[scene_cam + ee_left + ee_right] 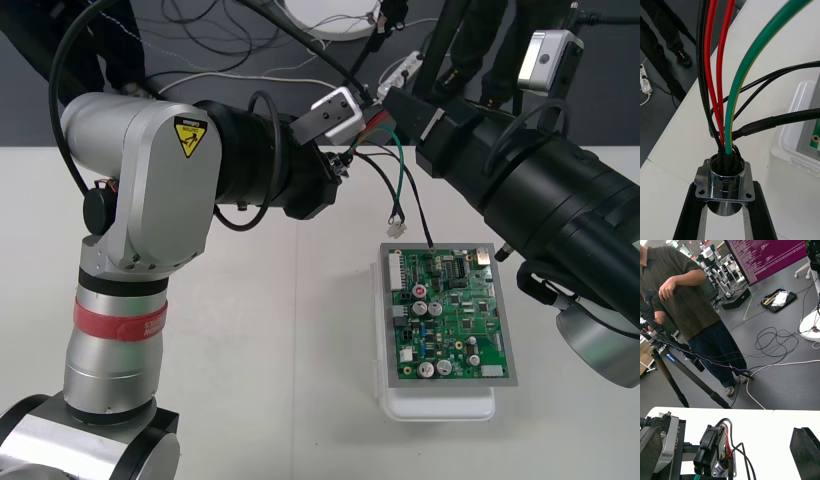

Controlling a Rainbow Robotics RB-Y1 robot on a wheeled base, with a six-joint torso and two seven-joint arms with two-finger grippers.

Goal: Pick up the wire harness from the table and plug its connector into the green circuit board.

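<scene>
Front view: the left gripper (358, 135) and right gripper (405, 105) meet at 11 o'clock of the green circuit board (452, 312) on its white base (440, 405). The wire harness (385, 165) hangs between them. Its black wire (420, 215) runs down to the board's 12 o'clock edge, and I cannot tell whether the plug is seated.

Left wrist view: the left fingers (690, 213) pinch the round metal socket (725, 180), with the wires rising from it.

Right wrist view: a right finger (805, 452) stands far out at 3 o'clock of the socket, jaws spread and gripping nothing.
</scene>
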